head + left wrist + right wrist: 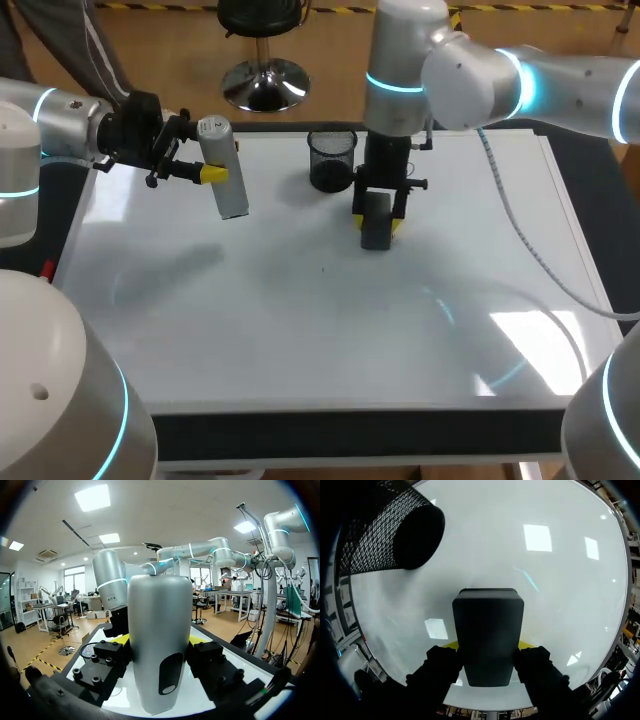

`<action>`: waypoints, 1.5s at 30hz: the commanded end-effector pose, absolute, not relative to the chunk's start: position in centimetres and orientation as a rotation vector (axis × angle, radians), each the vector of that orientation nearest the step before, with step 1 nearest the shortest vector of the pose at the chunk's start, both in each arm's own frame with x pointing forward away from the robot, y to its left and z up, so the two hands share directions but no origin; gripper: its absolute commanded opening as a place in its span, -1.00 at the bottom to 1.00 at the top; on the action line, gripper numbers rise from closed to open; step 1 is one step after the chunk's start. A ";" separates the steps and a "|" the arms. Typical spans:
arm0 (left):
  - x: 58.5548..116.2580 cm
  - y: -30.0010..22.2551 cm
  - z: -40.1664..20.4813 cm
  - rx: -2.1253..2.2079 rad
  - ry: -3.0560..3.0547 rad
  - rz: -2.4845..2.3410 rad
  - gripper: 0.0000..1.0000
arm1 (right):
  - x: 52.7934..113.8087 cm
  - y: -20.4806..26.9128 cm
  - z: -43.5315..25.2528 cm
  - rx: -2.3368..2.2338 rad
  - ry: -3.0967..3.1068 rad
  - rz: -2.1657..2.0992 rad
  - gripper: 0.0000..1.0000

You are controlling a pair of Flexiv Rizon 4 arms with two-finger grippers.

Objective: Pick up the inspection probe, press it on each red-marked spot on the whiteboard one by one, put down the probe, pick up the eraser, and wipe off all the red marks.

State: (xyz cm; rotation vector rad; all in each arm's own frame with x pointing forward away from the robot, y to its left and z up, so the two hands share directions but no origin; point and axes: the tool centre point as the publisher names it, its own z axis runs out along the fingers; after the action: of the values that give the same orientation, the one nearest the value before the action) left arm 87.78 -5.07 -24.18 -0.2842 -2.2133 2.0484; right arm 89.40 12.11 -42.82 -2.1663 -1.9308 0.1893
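A whiteboard covers most of the table. The left arm comes in over the board's left edge, near the far left corner. The left gripper is clamped on the inspection probe, a silver cylinder. One yellow-tipped finger presses each side of it around mid-length. The probe stands nearly upright, raised off the surface, just inside the far edge.

A black mesh cup stands at the middle of the far edge, well apart from the probe. The right arm reaches in from the far right corner and points straight down just beside the cup, on its right and nearer side. The right gripper grips the eraser, a dark block, with both fingers against its sides. The eraser's lower end is at the board, though whether it touches cannot be told.

A pale cable hangs from the right arm and trails over the right part of the board toward the right edge.

From the eraser to the near edge, and across to both near corners, runs a broad stretch of plain white surface.
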 end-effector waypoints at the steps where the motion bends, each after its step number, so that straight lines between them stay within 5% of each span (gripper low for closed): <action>1: 87.7 -5.0 -24.1 -0.287 -2.214 2.051 -1.00 | 88.8 9.4 -46.0 -2.184 -1.908 0.179 -1.00; 17: 87.7 -5.0 -24.1 -0.287 -2.214 2.051 -1.00 | 88.5 6.2 -42.5 -2.302 -1.889 0.165 -1.00; 45: 87.7 -5.0 -24.1 -0.287 -2.214 2.051 -1.00 | 87.8 14.8 -41.9 -2.135 -2.049 0.113 -1.00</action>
State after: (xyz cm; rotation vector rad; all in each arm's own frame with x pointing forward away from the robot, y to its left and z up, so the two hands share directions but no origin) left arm 87.78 -5.07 -24.18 -0.2842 -2.2133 2.0484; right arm 87.36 14.29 -41.26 -2.1438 -2.0472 0.0984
